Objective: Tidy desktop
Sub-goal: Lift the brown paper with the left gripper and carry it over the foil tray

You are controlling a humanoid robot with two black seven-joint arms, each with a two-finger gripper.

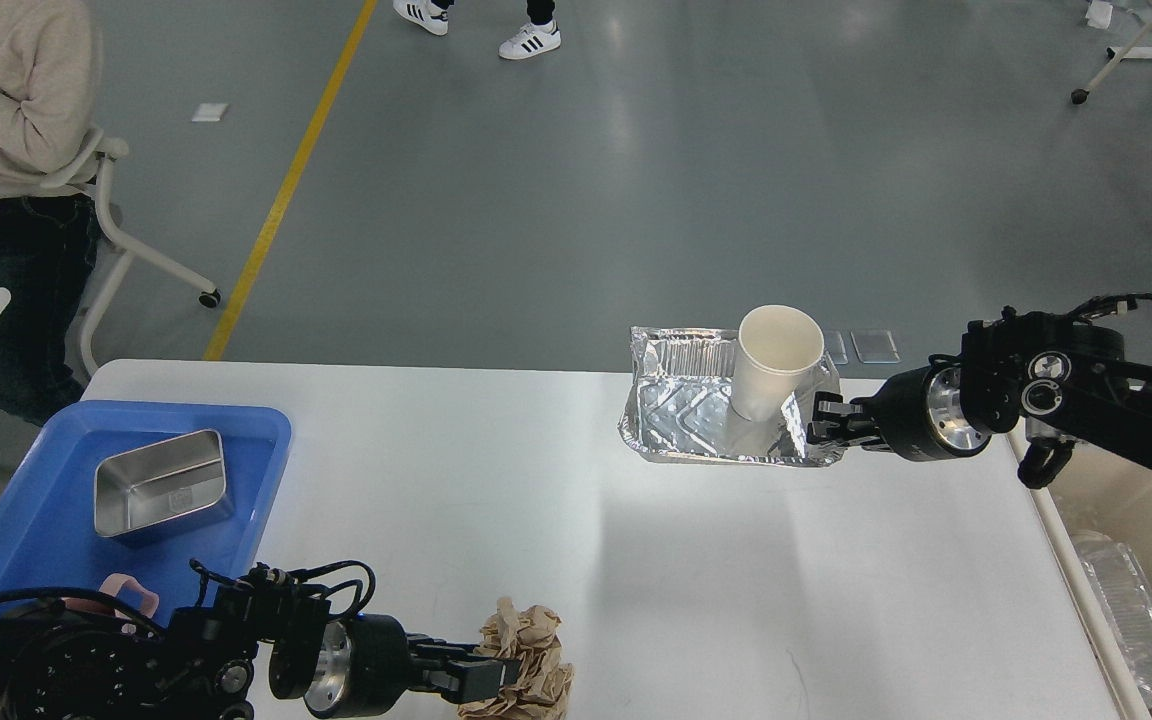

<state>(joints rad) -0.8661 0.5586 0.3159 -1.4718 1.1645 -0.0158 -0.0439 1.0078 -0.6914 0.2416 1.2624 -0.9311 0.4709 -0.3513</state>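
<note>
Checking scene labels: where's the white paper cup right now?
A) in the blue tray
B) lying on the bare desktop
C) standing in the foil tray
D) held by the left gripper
C: the white paper cup stands tilted inside the foil tray at the far side of the desktop, with the right gripper at that tray's right rim.

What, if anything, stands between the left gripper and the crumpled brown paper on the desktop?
Nothing visible. The left gripper is already at the crumpled brown paper near the desktop's front edge, its fingers against the wad's left side.
</note>
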